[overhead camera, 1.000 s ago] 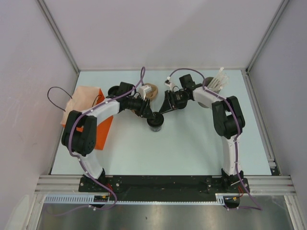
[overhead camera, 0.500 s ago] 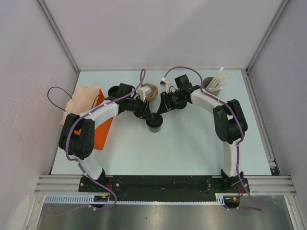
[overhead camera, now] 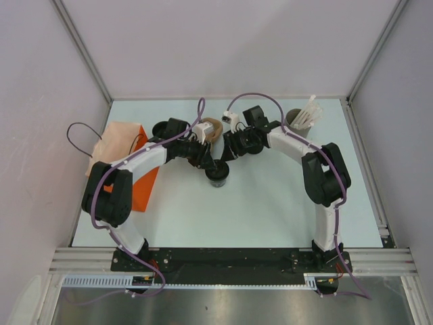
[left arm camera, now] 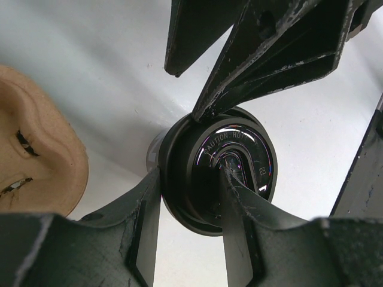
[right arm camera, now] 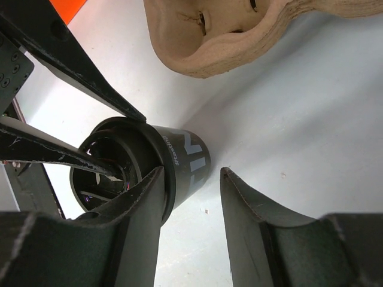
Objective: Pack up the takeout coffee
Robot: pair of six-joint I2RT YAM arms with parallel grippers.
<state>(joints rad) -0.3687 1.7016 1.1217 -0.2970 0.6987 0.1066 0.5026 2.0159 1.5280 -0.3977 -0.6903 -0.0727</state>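
Note:
The takeout coffee (overhead camera: pixel 218 175), a small black lidded cup (left arm camera: pixel 239 149), stands on the table just in front of the brown pulp carrier. My left gripper (overhead camera: pixel 211 164) reaches in from the left and is shut on the cup's rim (left arm camera: pixel 188 173): one finger presses the outer side, the other lies in the lid's recess. My right gripper (overhead camera: pixel 224 157) comes from the right and stands open (right arm camera: pixel 191 172). Its left finger touches the cup's (right arm camera: pixel 179 158) rim. The other finger is apart from it over bare table.
The pulp cup carrier (overhead camera: pixel 212 128) sits right behind the cup (right arm camera: pixel 239 36). An orange paper bag (overhead camera: pixel 125 162) lies at the left edge under the left arm. A grey-brown cylinder of white sticks (overhead camera: pixel 301 120) stands at the back right.
The right arm's wrist has swung left, towards the carrier, and its jaws have widened a little off the cup. The cup and the left gripper have stayed in place.

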